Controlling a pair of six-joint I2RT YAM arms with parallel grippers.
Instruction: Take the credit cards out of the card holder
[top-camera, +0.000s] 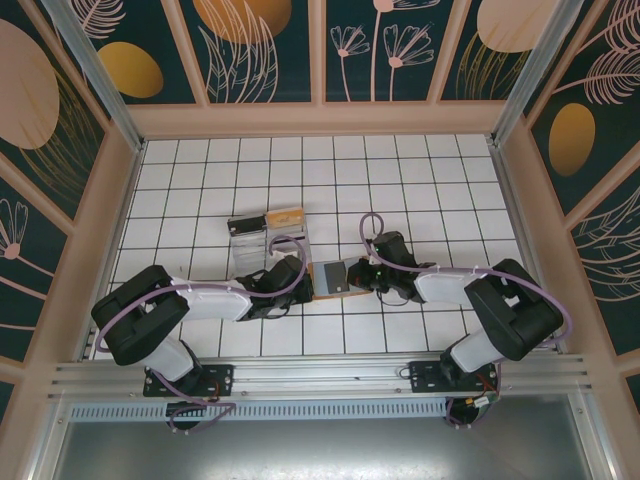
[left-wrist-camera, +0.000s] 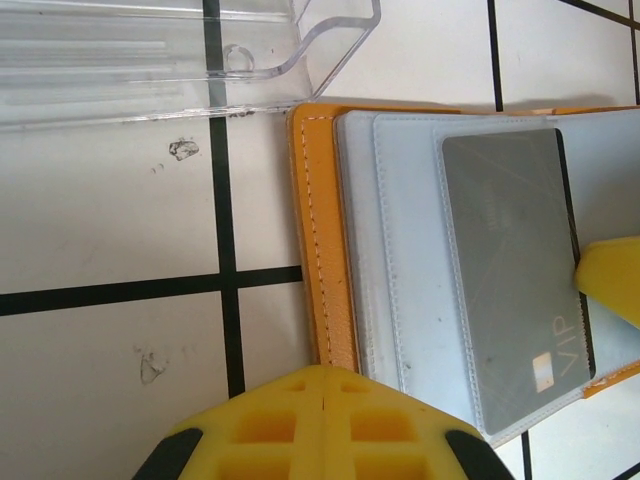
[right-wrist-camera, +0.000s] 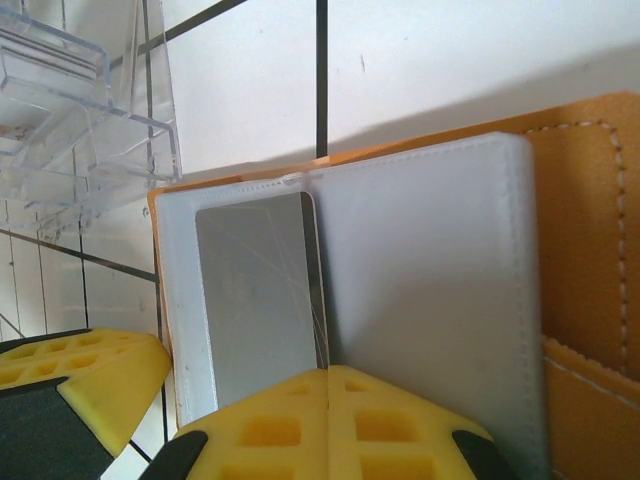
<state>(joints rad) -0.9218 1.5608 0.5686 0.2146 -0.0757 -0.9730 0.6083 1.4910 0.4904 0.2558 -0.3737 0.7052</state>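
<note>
While left tool (left-wrist-camera: 325, 385), right tool (right-wrist-camera: 328, 378) sit closed, one card holder (left-wrist-camera: 320, 250) open, one credit card (left-wrist-camera: 510, 270) visible.

Bright, even overhead light; the tiled table (top-camera: 400, 170) shows soft shadows beneath the arms (top-camera: 210, 298). Wrist views are sharp on the card holder (left-wrist-camera: 322, 250), slightly soft on near yellow fingertips (left-wrist-camera: 320, 420); small glints edge the clear tray (left-wrist-camera: 330, 40)

Top camera overhead; wrist cameras close, apparently downward, share card holder (left-wrist-camera: 400, 260).

One word reads — "VIP", printed on the grey credit card (left-wrist-camera: 515, 270).
</note>
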